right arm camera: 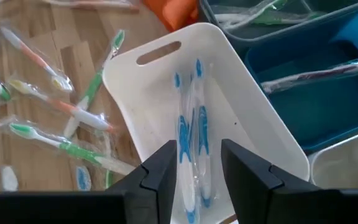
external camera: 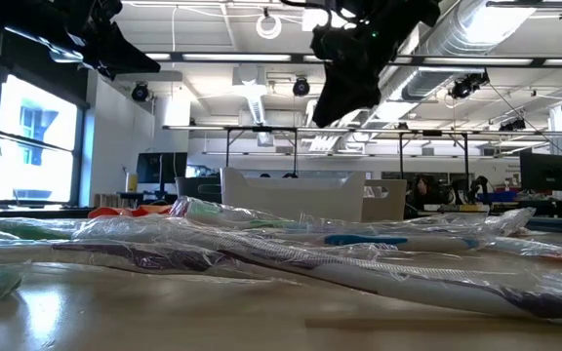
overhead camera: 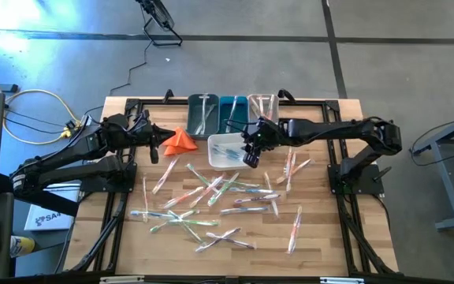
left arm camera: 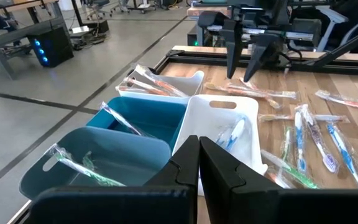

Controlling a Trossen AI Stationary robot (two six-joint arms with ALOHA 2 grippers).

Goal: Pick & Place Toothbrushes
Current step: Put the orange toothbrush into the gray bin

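Thin, stick-shaped toothbrushes point(overhead camera: 211, 197) in crinkly clear wrappers lay scattered over the slatted wooden table point(overhead camera: 321, 244), too many to count. Four smooth plastic bins stood near twelve o'clock: a white bin point(right arm camera: 166, 118) holding two blue-handled brushes, two teal, one clear. The right gripper point(right arm camera: 194, 165) hovered above the white bin, fingers apart, empty. The left gripper point(left arm camera: 199, 165) waited at ten o'clock, pinched closed.

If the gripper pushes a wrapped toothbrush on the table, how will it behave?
A wrapped toothbrush lies flat on the wooden table, so it would probably slide, not roll. Its clear wrapper looks glossy, likely slippery. The thin handle probably stays stiff and light.
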